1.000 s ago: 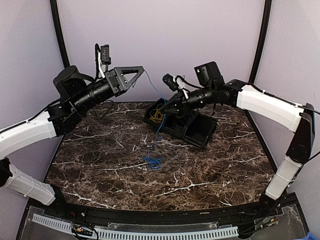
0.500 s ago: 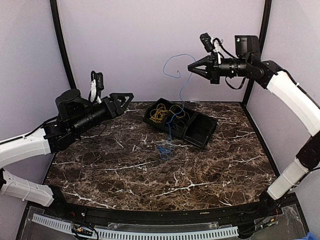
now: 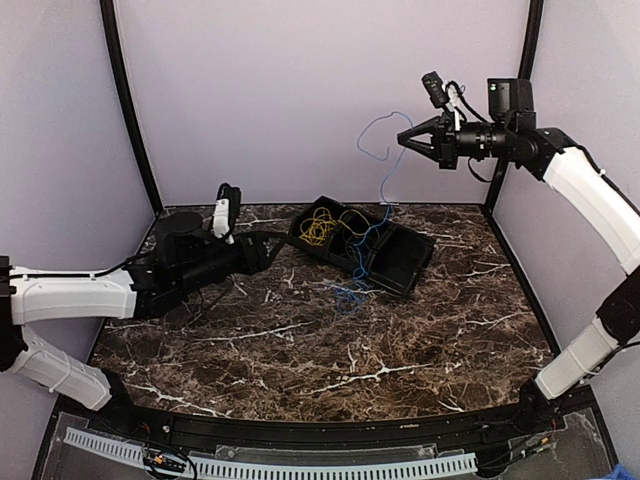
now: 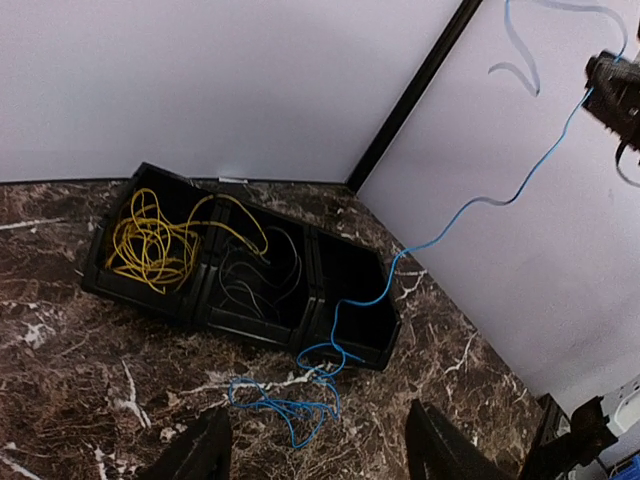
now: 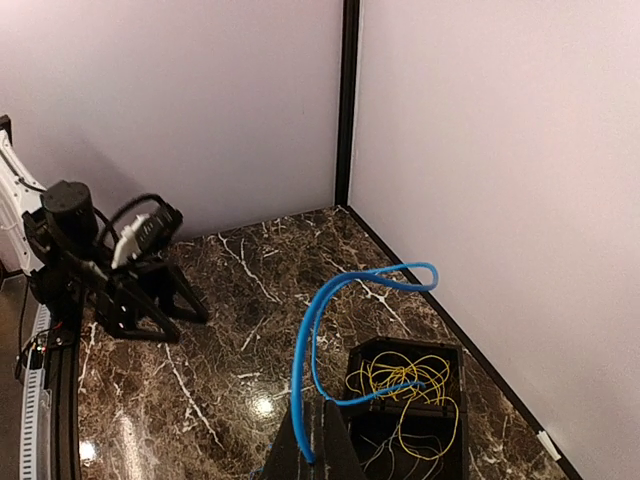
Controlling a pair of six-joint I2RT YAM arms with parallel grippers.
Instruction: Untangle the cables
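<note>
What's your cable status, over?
Right gripper shut on blue cable, lifted; its tail crosses black bin to table. Left gripper open, low. Yellow cable coiled in bin.

No text, label, brand, number or sign readable in any of the views.
</note>
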